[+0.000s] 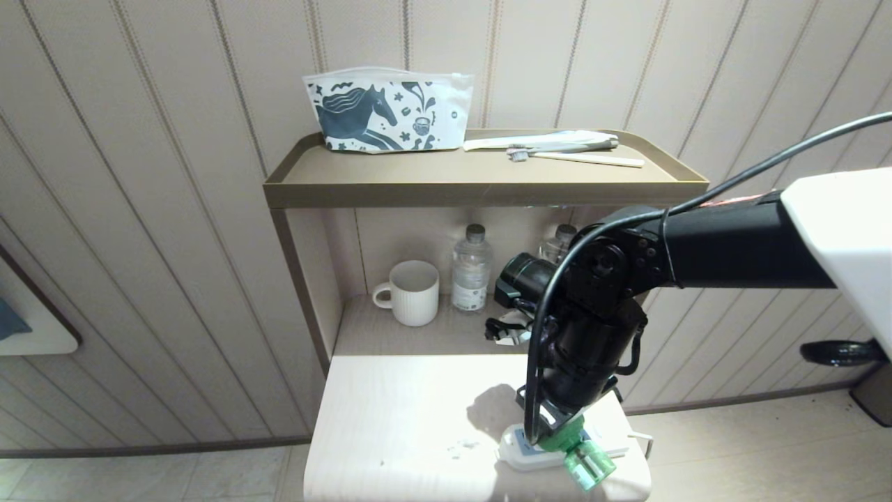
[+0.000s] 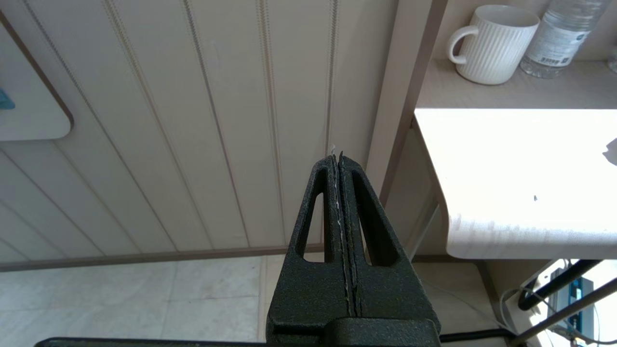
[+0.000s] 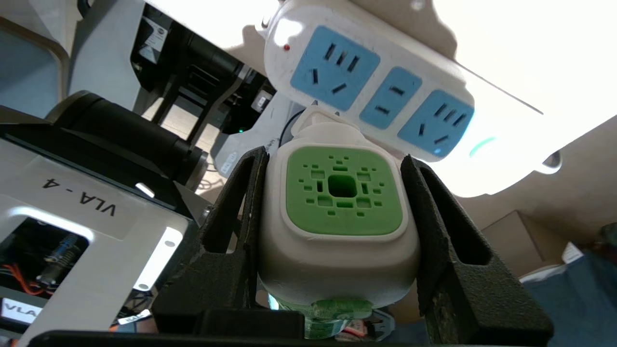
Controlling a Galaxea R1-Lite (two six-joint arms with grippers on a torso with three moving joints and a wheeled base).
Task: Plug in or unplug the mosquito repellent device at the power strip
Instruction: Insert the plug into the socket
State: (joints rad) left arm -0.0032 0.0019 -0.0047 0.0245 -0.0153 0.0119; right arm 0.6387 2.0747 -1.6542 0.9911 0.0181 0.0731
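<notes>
Pale wood tabletop (image 1: 390, 418) against a beige panelled wall, tiled floor below. Near right corner of the tabletop: the flat white power strip with pale-blue sockets (image 1: 529, 453), lying roughly left-right close to the near edge.

Right gripper (image 1: 561, 432) is down over the strip, its black arm coming in from the right. Its jaws are clamped on the white rounded head of the mosquito repellent device with green perforated centre (image 3: 342, 193), one black finger (image 3: 236, 202) on each side of the head, both touching. In the head view the translucent green bottle end of the device (image 1: 585, 464) sticks out toward the near edge, tilted. From the right wrist view the device sits just beside the strip (image 3: 376, 91); all the blue sockets in view are unoccupied. Can't tell whether its plug touches the strip.

Left gripper (image 2: 340, 159) is parked low off the left side of the table, jaws pressed together, holding nothing.

Farther back, lower shelf: white ribbed ceramic mug (image 1: 411, 293), clear plastic water bottle with dark cap (image 1: 472, 275) to its right, a second bottle partly hidden behind the arm.

Top shelf, farthest: brown tray-like shelf (image 1: 313, 178) carrying a white zip pouch with dark horse print (image 1: 387, 111) on the left, a toothbrush and white tube (image 1: 564, 148) on the right.
</notes>
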